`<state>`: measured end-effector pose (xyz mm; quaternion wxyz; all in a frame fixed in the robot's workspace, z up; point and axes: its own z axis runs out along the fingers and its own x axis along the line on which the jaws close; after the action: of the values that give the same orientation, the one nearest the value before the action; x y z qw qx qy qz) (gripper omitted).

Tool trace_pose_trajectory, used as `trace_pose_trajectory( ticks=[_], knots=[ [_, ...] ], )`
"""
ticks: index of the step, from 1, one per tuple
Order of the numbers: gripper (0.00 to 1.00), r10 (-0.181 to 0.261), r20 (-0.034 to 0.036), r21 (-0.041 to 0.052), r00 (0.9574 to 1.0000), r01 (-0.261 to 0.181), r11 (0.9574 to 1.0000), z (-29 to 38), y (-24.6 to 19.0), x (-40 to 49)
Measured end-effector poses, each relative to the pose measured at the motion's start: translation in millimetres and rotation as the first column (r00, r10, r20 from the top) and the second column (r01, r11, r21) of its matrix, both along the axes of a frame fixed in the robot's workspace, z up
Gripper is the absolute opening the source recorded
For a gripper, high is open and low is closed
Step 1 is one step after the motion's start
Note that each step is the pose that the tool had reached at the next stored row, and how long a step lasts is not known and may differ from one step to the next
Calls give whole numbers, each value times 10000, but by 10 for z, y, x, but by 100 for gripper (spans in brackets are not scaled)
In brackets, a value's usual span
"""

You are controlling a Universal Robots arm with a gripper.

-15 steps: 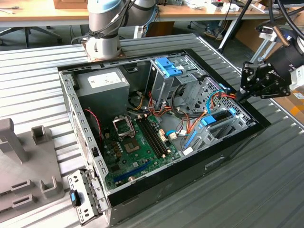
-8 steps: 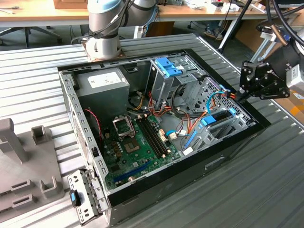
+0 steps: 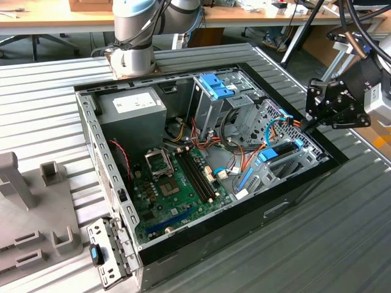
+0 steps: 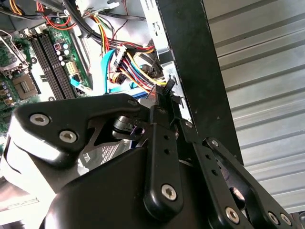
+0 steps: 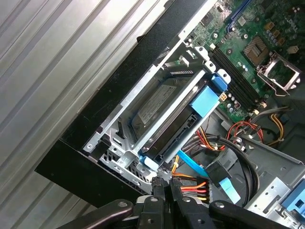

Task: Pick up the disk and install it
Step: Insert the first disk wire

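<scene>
**Exterior view:** open case (image 3: 244,210) on ribbed bench (image 3: 49,91). Disk (image 3: 280,151) stands on edge in bay by case wall at exterior view's right. Claw (image 3: 303,126) just above it, at rim. Install judged done or nearly so.

**Second wrist view:** claw (image 4: 164,93) clenched on cable connector, tips beside cable bundle (image 4: 133,71). Disk's seating not judgeable here.

**First wrist view:** disk (image 5: 159,105), label face and blue frame (image 5: 205,101), lies inside bay (image 5: 121,126). Claw (image 5: 167,191) apart from it.
</scene>
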<state>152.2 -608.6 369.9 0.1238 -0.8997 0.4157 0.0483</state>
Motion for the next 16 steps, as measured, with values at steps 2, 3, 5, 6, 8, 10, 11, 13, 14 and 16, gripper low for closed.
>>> trace_pose_trajectory(
  ticks=[2,3,5,6,8,10,11,13,14,16],
  knots=[
    [17,-6,0,1,10000,6,10000,0,0,-1],
    [17,-9,0,1,10000,9,10000,0,0,-1],
    [17,-19,0,1,10000,19,10000,0,0,-1],
    [17,-22,0,1,10000,22,10000,0,0,-1],
    [17,-29,0,0,10000,29,10000,0,0,-1],
    [17,-37,1,1,10000,37,10000,0,0,-1],
    [17,-42,1,0,10000,42,10000,1,1,-17],
    [17,-149,0,2,9999,149,9999,-3,0,-57],
    [17,-181,0,0,9998,181,9998,-2,0,-60],
    [17,-208,0,-1,9998,208,9998,-1,0,-60]
  ],
)
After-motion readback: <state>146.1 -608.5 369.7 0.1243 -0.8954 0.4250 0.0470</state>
